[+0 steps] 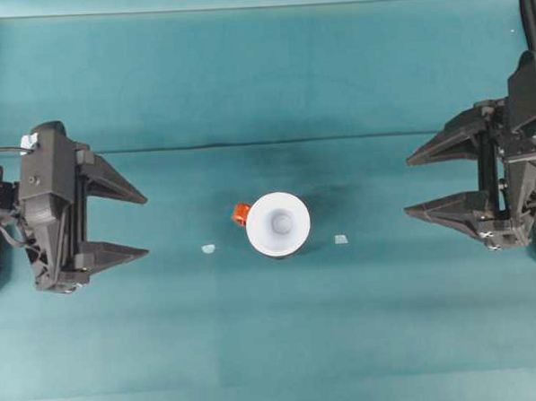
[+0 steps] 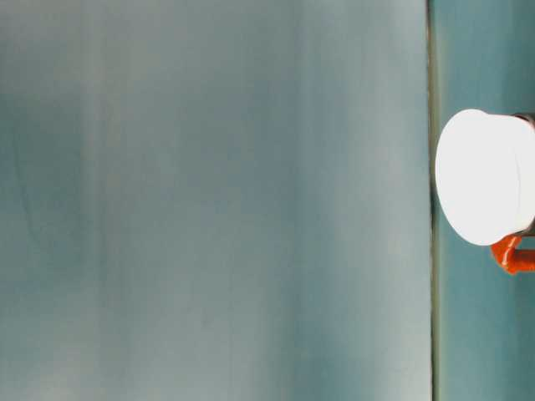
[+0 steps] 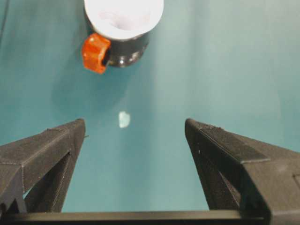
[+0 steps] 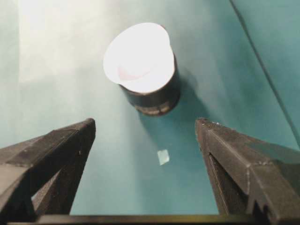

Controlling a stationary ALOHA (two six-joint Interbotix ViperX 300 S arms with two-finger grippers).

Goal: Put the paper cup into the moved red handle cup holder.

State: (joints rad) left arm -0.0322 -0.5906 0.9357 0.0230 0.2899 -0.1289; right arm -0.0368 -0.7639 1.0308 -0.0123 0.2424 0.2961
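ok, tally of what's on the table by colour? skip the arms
White: 1, the paper cup, seated in the holder.
Black with an orange-red tab: 1, the red handle cup holder.
Pale: 2, the small markers on the cloth, one on either side of the cup.
Total: 4

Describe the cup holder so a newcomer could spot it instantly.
Look at the middle of the teal table, midway between the two open grippers. The white paper cup sits there inside the black cup holder. An orange-red handle juts from its side.
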